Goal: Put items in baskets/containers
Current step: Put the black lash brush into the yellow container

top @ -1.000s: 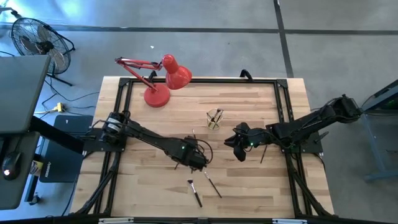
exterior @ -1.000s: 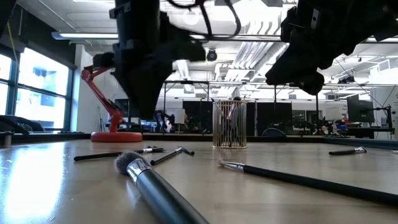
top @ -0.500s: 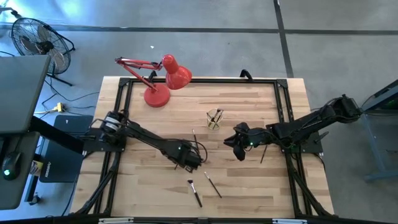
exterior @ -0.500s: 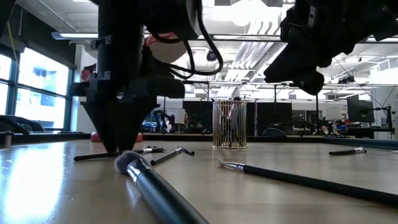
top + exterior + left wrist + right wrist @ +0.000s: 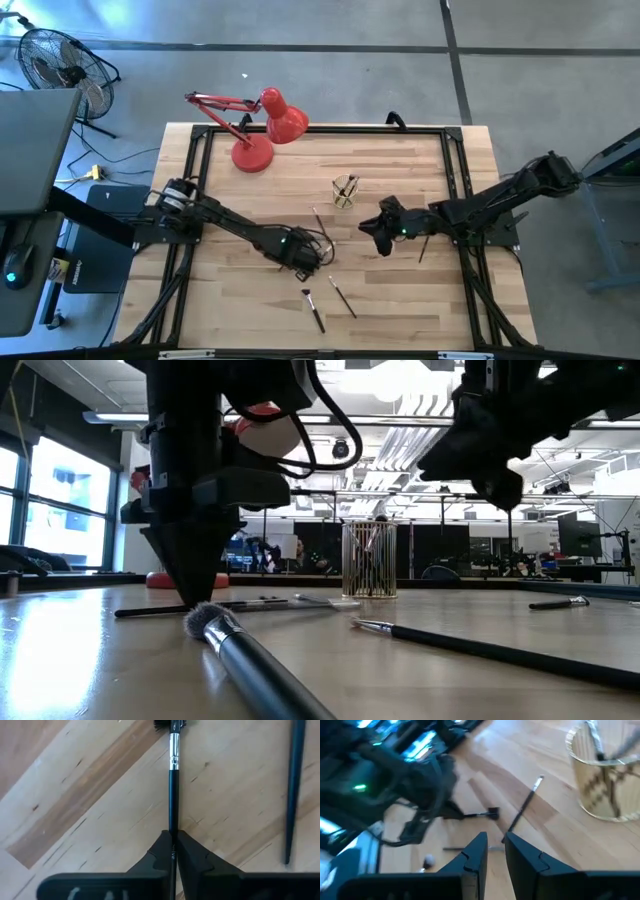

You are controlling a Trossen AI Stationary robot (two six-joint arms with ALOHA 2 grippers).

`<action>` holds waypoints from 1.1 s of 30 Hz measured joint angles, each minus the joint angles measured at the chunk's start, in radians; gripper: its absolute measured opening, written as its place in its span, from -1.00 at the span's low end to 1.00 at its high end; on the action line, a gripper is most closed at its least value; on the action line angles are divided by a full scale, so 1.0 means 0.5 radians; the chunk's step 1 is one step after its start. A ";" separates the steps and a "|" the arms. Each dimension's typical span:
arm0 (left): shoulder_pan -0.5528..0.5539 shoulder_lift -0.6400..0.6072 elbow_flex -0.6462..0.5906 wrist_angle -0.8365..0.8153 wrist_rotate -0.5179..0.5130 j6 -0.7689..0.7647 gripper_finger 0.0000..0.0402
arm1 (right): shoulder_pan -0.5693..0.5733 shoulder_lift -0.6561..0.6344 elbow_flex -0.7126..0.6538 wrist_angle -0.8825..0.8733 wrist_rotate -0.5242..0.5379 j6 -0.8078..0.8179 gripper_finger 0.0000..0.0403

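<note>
Thin dark brushes lie flat on the wooden table (image 5: 400,290). My left gripper (image 5: 302,256) stands with its tips down at the table (image 5: 195,598), shut on one black brush (image 5: 173,795). A second brush (image 5: 292,790) lies beside it. Another brush (image 5: 318,222) lies between the two grippers, and two more (image 5: 312,310) (image 5: 342,296) lie nearer the table's near edge. The small clear cup (image 5: 345,190) (image 5: 605,775) stands upright with brushes inside. My right gripper (image 5: 376,228) (image 5: 495,847) hovers right of it above the table, slightly open, holding nothing. My left gripper pinches the black brush by its handle (image 5: 173,827) between the two fingers, which come from above, pointing down. The silver ferrule (image 5: 174,750) and the bristle end reach out past the fingertips. In the low view the brush lies level along the tabletop (image 5: 150,611).
A red desk lamp (image 5: 262,125) stands at the far left of the table. One more brush (image 5: 425,245) lies under the right arm. A thick brush (image 5: 250,660) lies close to the low camera. Black frame rails (image 5: 190,180) run along the table's sides.
My left gripper has come down from above the table until its tips stand at the tabletop over a brush, moving a little toward the table's left edge. The brush between the two grippers has turned about on the table.
</note>
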 joint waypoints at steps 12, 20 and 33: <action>-0.081 -0.193 -0.194 0.197 -0.296 0.009 -0.99 | 0.280 0.394 0.000 0.031 0.324 0.677 -0.69; -0.084 -0.294 -0.319 0.452 -0.404 0.019 -0.99 | 0.266 0.800 0.001 0.661 0.298 0.792 -0.68; -0.084 -0.298 -0.316 0.646 -0.423 0.107 -0.99 | 0.109 1.022 0.088 0.950 0.115 0.815 -0.42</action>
